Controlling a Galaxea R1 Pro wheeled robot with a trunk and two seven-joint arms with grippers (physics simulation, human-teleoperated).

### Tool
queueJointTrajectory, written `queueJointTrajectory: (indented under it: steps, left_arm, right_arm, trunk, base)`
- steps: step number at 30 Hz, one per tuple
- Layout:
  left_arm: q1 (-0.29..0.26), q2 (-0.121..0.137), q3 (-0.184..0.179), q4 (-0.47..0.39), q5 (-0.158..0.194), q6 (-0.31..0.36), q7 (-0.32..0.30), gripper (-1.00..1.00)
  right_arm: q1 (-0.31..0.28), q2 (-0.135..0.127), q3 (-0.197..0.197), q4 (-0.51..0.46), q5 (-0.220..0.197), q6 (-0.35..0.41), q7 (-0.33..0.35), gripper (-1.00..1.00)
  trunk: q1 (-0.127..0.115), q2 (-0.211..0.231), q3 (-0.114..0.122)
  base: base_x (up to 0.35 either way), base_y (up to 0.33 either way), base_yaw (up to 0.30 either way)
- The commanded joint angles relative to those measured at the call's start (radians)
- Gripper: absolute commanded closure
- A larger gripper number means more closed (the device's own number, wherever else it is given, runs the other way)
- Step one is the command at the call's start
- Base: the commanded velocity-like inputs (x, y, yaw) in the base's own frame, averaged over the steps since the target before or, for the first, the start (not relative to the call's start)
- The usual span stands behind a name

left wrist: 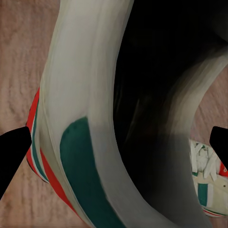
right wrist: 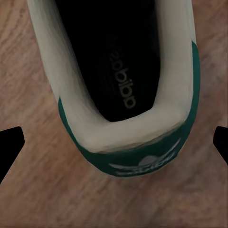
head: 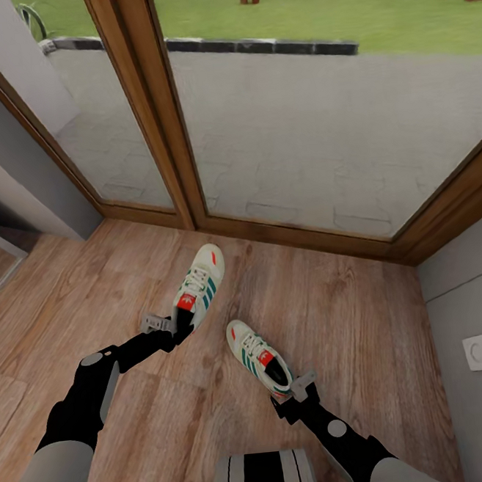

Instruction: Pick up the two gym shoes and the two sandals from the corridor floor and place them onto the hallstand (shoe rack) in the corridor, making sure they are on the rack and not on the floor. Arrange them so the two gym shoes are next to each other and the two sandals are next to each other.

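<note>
Two gym shoes are counted on the corridor floor (head: 366, 317): one gym shoe (head: 198, 285) lies nearer the glazed edge of the floor, and the other gym shoe (head: 258, 359) lies just beside it, nearer the right wall. Two grippers are counted, the left gripper (head: 161, 326) and the right gripper (head: 298, 390). One white wall plate (head: 479, 353) is counted on the right wall.

Even daylight (soft); blurry wrist close-ups
</note>
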Motion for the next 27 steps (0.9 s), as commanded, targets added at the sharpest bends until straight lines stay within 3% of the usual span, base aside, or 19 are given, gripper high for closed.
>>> queueJointTrajectory:
  steps: [1,27]
  left_arm:
    - [0.000,-0.001,0.003,-0.002,-0.005,0.008,-0.007,1.00]
    - [0.000,0.001,0.005,-0.002,-0.005,0.008,-0.008,1.00]
  right_arm:
    - [0.000,0.000,-0.004,0.001,0.008,-0.003,0.002,-1.00]
    - [0.000,0.001,-0.004,0.000,0.008,-0.003,0.002,-1.00]
  trunk:
    - [0.000,0.000,-0.001]
    - [0.000,0.000,-0.011]
  base:
    - [0.000,0.000,0.000]
    - [0.022,0.000,0.000]
